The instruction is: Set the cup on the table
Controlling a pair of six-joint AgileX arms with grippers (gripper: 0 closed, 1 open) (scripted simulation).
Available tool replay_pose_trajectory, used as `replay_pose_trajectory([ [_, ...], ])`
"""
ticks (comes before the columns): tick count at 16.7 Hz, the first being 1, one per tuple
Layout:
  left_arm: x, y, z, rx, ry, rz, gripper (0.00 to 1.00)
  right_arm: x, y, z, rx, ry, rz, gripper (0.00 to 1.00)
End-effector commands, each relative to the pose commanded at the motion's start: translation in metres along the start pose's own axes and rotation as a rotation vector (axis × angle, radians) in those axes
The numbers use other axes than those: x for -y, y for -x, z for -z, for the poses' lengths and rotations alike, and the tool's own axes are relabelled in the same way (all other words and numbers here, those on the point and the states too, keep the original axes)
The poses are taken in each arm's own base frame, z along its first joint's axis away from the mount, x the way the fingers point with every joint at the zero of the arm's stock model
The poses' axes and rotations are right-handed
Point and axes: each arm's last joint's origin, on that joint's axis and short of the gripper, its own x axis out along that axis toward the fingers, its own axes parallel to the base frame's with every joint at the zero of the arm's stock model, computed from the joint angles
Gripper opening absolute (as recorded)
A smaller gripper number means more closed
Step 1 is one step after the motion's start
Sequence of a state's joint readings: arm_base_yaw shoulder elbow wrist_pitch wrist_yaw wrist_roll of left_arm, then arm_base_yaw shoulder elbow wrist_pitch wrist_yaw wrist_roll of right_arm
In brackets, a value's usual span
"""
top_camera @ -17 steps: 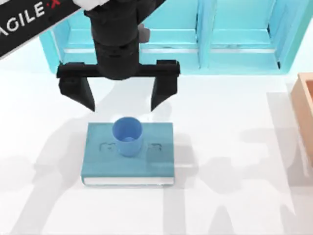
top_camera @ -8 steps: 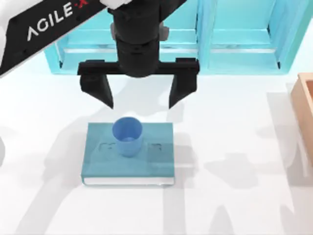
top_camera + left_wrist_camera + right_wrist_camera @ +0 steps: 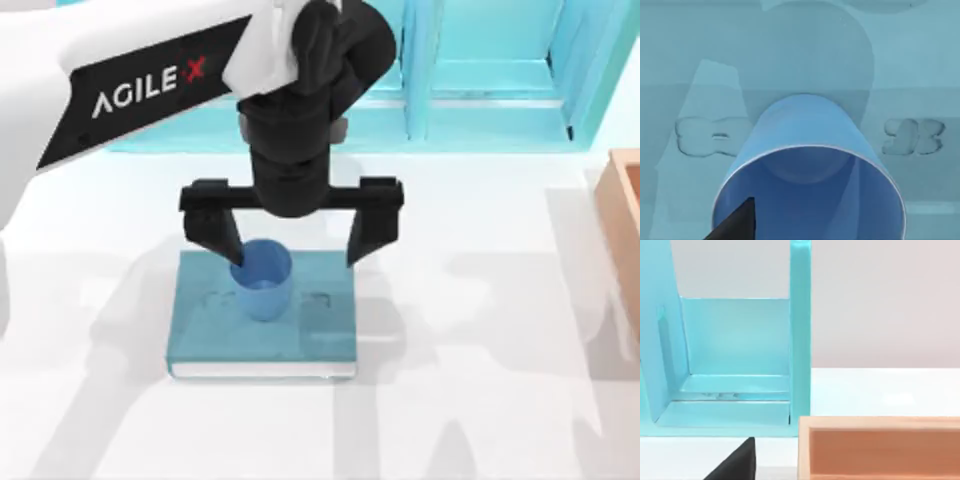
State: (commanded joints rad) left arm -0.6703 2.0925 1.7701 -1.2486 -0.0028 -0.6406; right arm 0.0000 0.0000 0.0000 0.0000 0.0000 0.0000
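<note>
The small blue cup (image 3: 262,281) stands upright on a teal book (image 3: 320,335) lying on the white table (image 3: 480,400). My left gripper (image 3: 292,252) hangs open just over the cup. One black finger (image 3: 214,230) overlaps the cup's left rim and the other finger (image 3: 371,222) stands well to its right, over the book. In the left wrist view the cup (image 3: 810,165) looms close with its open mouth toward the camera, on the book's embossed cover (image 3: 920,65). My right arm is parked off to the right.
A light-blue shelf unit (image 3: 480,90) runs along the back of the table, also seen as the shelf (image 3: 735,350) in the right wrist view. An orange wooden box (image 3: 622,200) sits at the right edge, close in the right wrist view as box (image 3: 880,447).
The left gripper has moved right and toward the front, coming down from behind the book to straddle the cup. It stays open. Cup and book have not moved.
</note>
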Motion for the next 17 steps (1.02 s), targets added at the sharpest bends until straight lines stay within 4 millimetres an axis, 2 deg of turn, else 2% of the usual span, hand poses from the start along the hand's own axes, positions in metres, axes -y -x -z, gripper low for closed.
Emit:
replay_pose_trajectory([
  [3, -0.001, -0.028, 0.003, -0.002, 0.0, -0.001, 1.0, 0.0, 0.0, 0.0, 0.0, 0.0, 0.0, 1.0],
  [8, -0.002, -0.033, 0.004, -0.002, 0.0, -0.001, 1.0, 0.0, 0.0, 0.0, 0.0, 0.0, 0.0, 1.0],
  [17, -0.002, -0.033, 0.004, -0.002, 0.0, -0.001, 0.32, 0.0, 0.0, 0.0, 0.0, 0.0, 0.0, 1.0],
])
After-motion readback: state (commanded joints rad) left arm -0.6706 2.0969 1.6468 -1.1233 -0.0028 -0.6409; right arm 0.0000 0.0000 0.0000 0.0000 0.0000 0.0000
